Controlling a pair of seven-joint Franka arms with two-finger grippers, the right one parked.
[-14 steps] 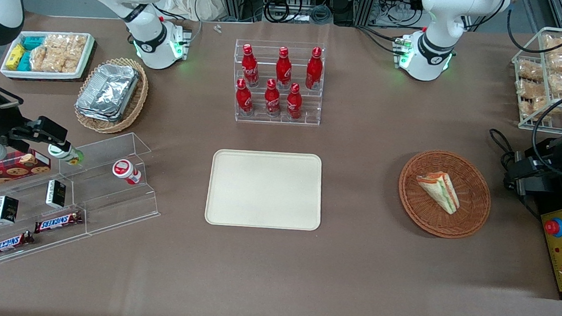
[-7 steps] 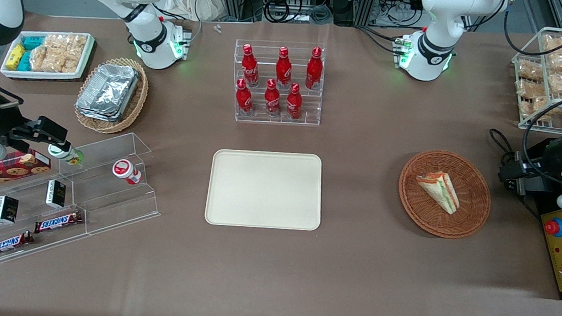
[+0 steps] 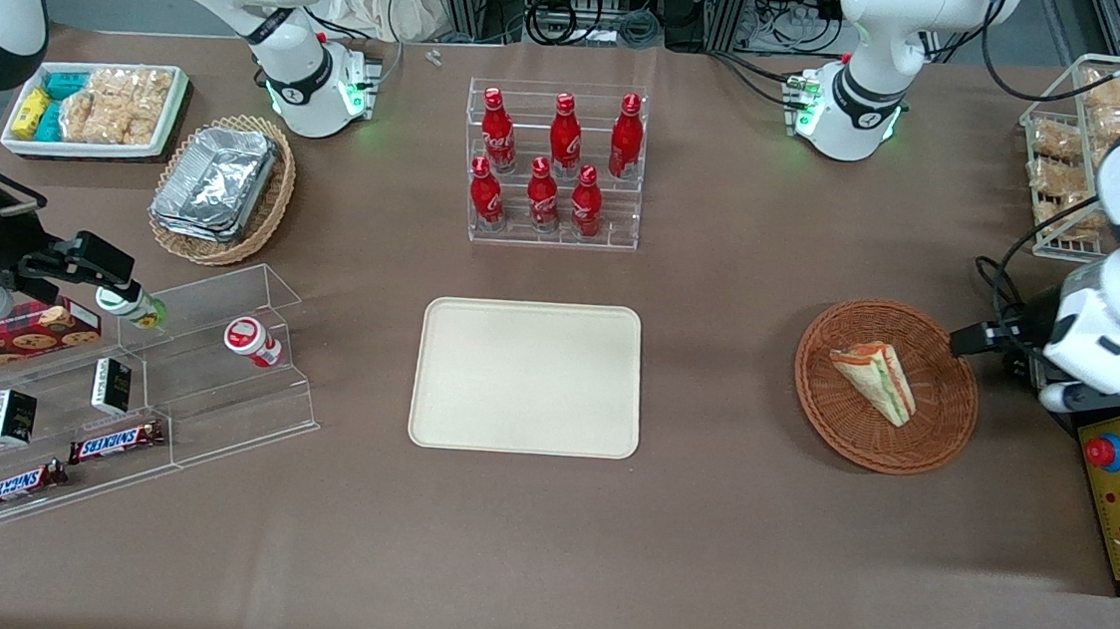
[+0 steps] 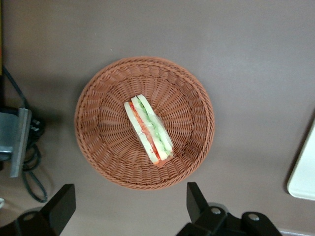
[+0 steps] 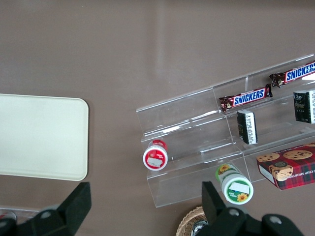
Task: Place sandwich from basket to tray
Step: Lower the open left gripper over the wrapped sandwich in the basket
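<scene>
Wicker basket [image 3: 886,385] at the right of the front frame holds the sandwich [image 3: 875,379], lying on its side. My gripper [image 4: 129,209] hangs above the rim with fingers spread wide, gripping nothing. I judge the wedge soft, light and easily crushed, so I'd pinch gently across its bread faces. The tray [image 3: 527,376] waits mid-frame.

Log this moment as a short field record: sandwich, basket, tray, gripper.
sandwich: lying in the basket, ungrasped
basket: round reddish-brown wicker, toward the working arm's end of the table
tray: cream, bare, mid-table beside the basket
gripper: jaws open, holding nothing, above the basket's edge
task stage: sandwich not yet picked up
</scene>
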